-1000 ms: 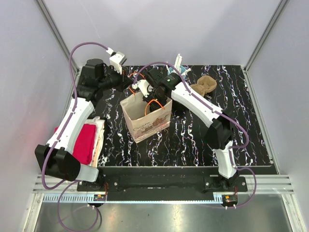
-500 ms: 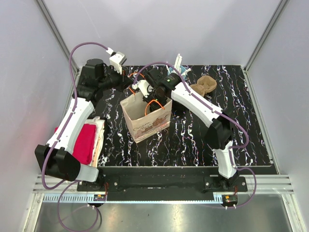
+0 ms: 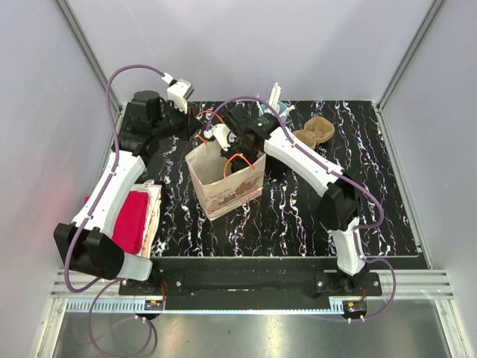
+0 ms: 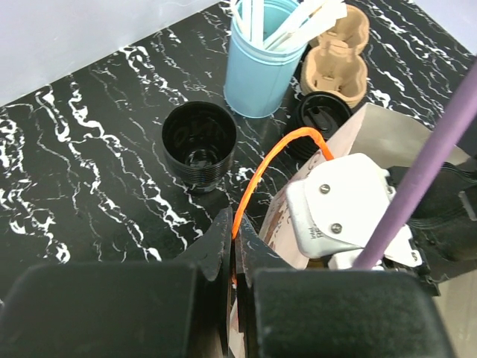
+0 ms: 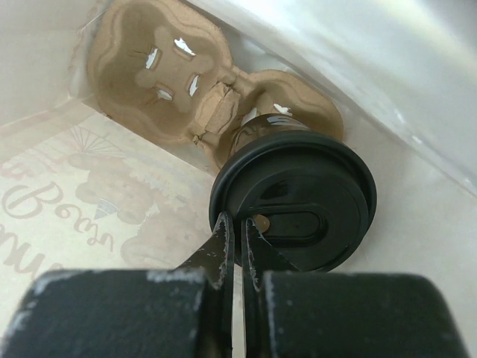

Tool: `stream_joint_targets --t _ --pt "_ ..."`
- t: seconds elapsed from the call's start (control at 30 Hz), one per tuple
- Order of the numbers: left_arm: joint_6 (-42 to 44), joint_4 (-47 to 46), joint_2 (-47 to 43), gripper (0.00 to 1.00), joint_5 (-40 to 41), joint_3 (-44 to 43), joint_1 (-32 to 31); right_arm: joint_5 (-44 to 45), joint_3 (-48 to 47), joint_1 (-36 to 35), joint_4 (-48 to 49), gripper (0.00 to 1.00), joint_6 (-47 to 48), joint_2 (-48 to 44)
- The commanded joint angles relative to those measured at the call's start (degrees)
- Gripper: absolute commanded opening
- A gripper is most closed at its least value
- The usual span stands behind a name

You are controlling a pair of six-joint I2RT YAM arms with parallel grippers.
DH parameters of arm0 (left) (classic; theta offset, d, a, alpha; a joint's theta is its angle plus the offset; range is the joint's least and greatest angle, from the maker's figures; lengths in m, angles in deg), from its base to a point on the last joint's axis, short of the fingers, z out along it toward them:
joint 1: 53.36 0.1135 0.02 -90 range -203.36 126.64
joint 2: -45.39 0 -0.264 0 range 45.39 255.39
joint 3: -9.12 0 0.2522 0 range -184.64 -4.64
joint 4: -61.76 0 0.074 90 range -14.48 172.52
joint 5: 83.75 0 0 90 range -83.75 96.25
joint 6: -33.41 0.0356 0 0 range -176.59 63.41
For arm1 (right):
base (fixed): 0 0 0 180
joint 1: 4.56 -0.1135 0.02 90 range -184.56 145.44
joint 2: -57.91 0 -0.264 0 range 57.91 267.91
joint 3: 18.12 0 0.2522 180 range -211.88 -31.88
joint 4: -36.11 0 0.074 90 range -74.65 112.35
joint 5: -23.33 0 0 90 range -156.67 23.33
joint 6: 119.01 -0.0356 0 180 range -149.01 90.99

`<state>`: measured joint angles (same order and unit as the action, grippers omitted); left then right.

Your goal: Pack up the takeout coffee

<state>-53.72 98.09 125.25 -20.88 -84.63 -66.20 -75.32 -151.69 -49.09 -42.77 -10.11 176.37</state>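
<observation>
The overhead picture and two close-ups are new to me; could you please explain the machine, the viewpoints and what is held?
The machine is two robot arms, left and right, bolted to a black table's near edge. The overhead picture comes from a fixed camera above; each close-up comes from a camera on one wrist. A paper bag stands mid-table. Beyond it are a lidless black cup, a light-blue cup of straws and a cardboard carrier. The right tool, shut, reaches into the bag, its tips at a lidded black cup seated in another carrier. The left tool is shut by the bag's rim; whether either grips anything is unclear.
</observation>
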Motion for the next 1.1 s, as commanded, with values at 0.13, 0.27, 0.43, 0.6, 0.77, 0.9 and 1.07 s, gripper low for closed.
stream_joint_targets --t 0.13,0.27,0.43,0.6,0.77,0.9,1.07 --pt "-0.33 -1.39 0.03 0.00 3.84 -1.22 -0.17 -1.11 0.28 -0.47 1.40 0.00 0.62 -2.44" --pt "-0.41 -0.95 0.74 0.00 4.90 -2.10 -0.08 -1.11 0.45 -0.47 1.31 0.00 0.53 -2.53" --pt "-0.94 -0.24 1.71 0.00 6.04 -3.16 -0.08 -0.76 0.63 -0.47 1.58 0.00 0.79 -2.35" --pt "-1.47 0.20 2.15 0.00 5.34 -3.42 -0.17 0.21 0.72 -0.47 2.10 0.00 1.14 -2.35" --pt "-1.82 0.63 2.59 0.00 6.04 -4.12 -0.17 0.82 1.16 -0.47 2.19 0.00 1.23 -2.26" --pt "-2.08 1.08 3.20 0.00 6.83 -4.74 -0.17 0.91 1.42 -0.47 2.37 0.00 1.41 -2.26" --pt "-2.17 1.43 3.64 0.00 8.32 -5.27 -0.08 0.82 1.42 -0.47 2.46 0.00 1.32 -2.18"
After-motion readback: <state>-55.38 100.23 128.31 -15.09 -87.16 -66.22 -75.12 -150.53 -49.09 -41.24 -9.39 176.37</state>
